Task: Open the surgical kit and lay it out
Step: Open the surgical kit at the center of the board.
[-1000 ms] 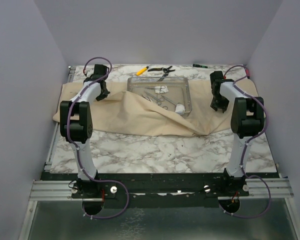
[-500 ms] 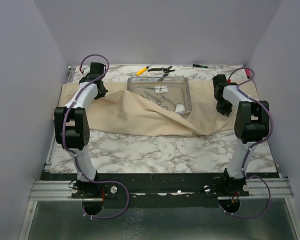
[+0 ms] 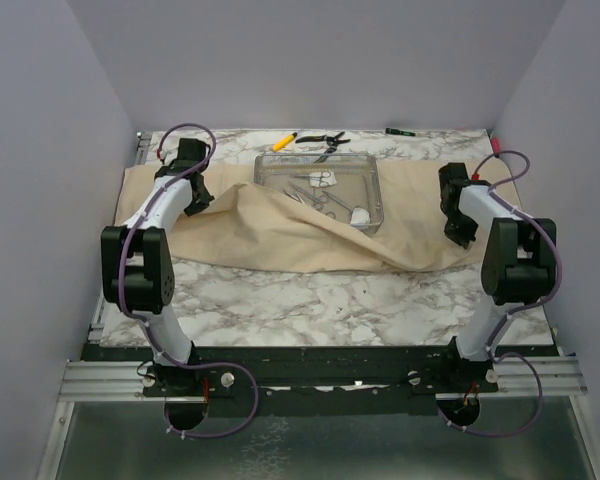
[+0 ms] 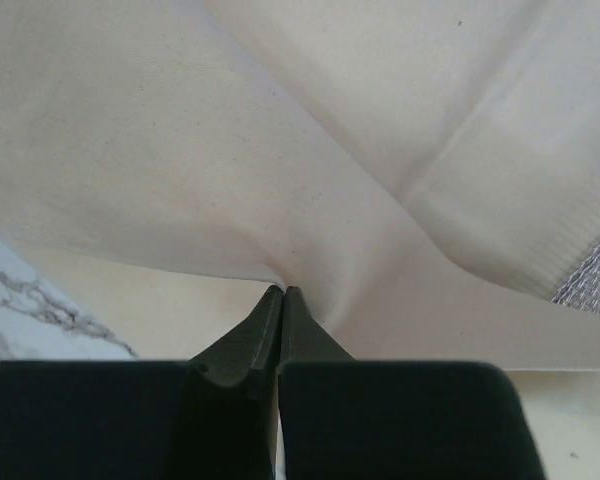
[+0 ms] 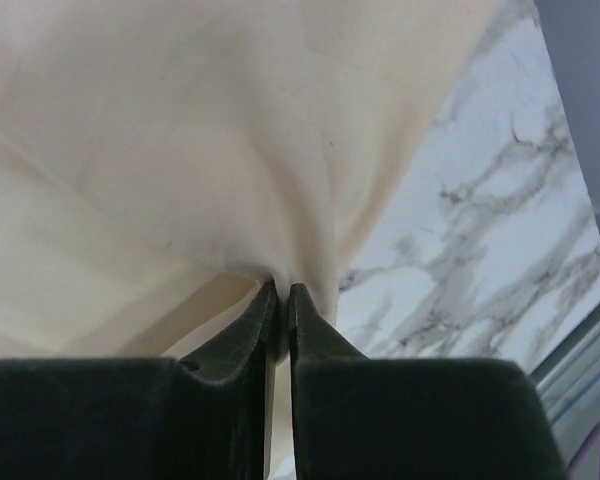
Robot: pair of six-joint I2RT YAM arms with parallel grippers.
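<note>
Top external shows the beige cloth wrap spread across the marble table, the clear tray resting on it. The left gripper is clamped on the wrap's left edge and the right gripper on its right edge.

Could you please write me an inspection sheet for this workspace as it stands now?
Surface: marble-patterned table, bare at the near side.
Job's things: cloth wrap spread wide across the table, one fold lapping the near left corner of the clear tray; clamps and a gauze ball inside the tray.
Clutter: yellow pen, black-handled pliers and a small green-tipped item along the far edge.
Grippers: left claw shut on the cloth wrap; right claw shut on its opposite edge.
Cables: purple cables looped along both arms, clear of the cloth.
Surroundings: plain walls on three sides.
</note>
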